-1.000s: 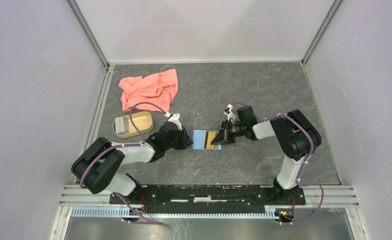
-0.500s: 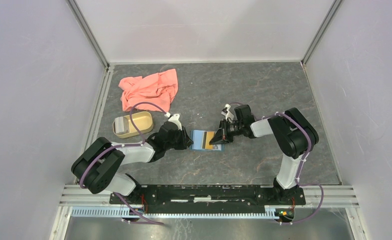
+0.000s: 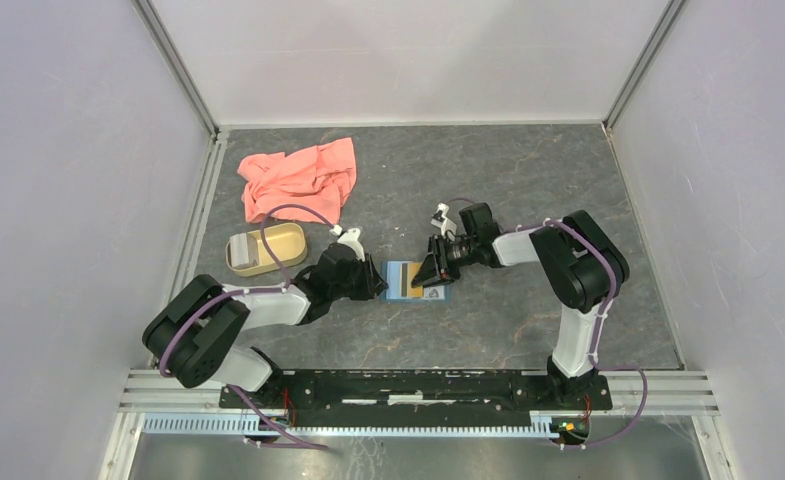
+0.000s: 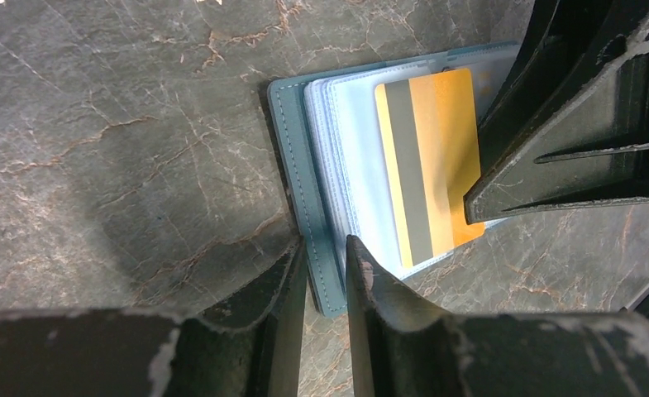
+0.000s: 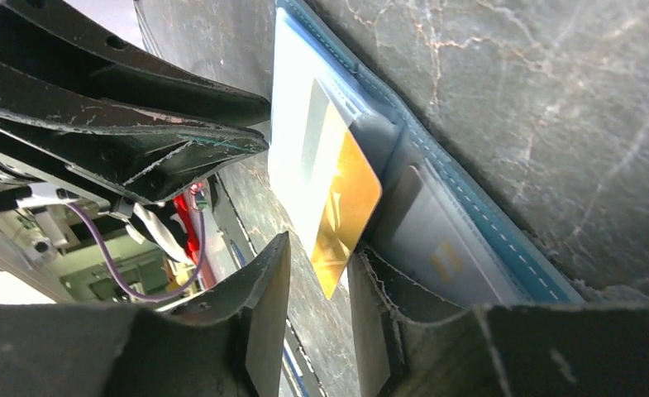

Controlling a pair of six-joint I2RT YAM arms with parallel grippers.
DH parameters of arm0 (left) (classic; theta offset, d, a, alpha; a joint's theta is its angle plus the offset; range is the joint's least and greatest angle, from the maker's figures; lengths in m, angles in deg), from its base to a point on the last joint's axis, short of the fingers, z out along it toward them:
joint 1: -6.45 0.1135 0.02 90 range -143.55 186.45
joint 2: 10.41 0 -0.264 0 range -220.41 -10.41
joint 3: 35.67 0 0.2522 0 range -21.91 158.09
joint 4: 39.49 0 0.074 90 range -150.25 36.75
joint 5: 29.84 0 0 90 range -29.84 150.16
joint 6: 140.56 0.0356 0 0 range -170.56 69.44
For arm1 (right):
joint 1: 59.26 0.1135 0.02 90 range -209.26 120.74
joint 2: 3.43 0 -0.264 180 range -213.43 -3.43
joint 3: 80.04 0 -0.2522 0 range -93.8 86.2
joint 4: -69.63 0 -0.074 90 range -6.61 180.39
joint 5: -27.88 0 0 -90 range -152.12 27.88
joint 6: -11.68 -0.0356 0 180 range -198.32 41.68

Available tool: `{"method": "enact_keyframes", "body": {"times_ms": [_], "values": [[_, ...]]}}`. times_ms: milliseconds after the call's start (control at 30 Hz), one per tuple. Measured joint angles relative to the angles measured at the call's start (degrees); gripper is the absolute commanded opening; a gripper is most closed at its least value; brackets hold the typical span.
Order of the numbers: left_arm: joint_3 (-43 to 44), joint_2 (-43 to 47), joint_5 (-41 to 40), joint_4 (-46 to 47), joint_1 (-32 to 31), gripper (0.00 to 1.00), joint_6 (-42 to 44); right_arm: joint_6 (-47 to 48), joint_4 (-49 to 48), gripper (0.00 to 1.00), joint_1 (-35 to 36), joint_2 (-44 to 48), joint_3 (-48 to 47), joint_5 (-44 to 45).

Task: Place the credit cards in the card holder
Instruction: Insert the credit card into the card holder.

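item 1, card holder point(image 4: 290, 149): teal-blue wallet, lying open and flat on the grey marbled table point(image 3: 528, 180), near its middle, between the two grippers; pale blue sleeves face up.

item 2, gold card point(image 4: 436, 157): gold-yellow, dark stripe along one long side; lies over the pale sleeves with one end in among them (how deep it sits cannot be told) and no corner sticking out past the holder's edge.

item 3, pale card point(image 5: 436, 240): greyish, with a small gold patch; tucked in a pocket of the holder, just beside the gold card.

item 4, left gripper point(image 4: 326, 248): fingers slightly open about the stitched edge of the holder's teal cover, on the side away from the right arm.

item 5, right gripper point(image 5: 321, 246): fingers opening about the free corner of the gold card, not grasping it; tips hang over the holder's opposite edge.

item 6, cloth point(image 3: 300, 177): salmon-pink, crumpled, far left of the table, well apart from the holder.

item 7, dish point(image 3: 290, 240): tan, oval, between the cloth and the left arm; near the holder, not touching it.
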Motion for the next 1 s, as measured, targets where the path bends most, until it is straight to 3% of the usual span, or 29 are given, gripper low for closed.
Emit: {"method": "enact_keyframes", "body": {"times_ms": [400, 1000], "values": [[-0.98, 3.82, 0.39, -2.10, 0.00, 0.33, -0.02, 13.51, 10.54, 0.55, 0.90, 3.30, -4.42, 5.07], [-2.36, 9.35, 0.72, -2.54, 0.00, 0.34, -0.35, 30.21, 22.82, 0.64, 7.39, 6.45, -10.29, 19.74]]}}
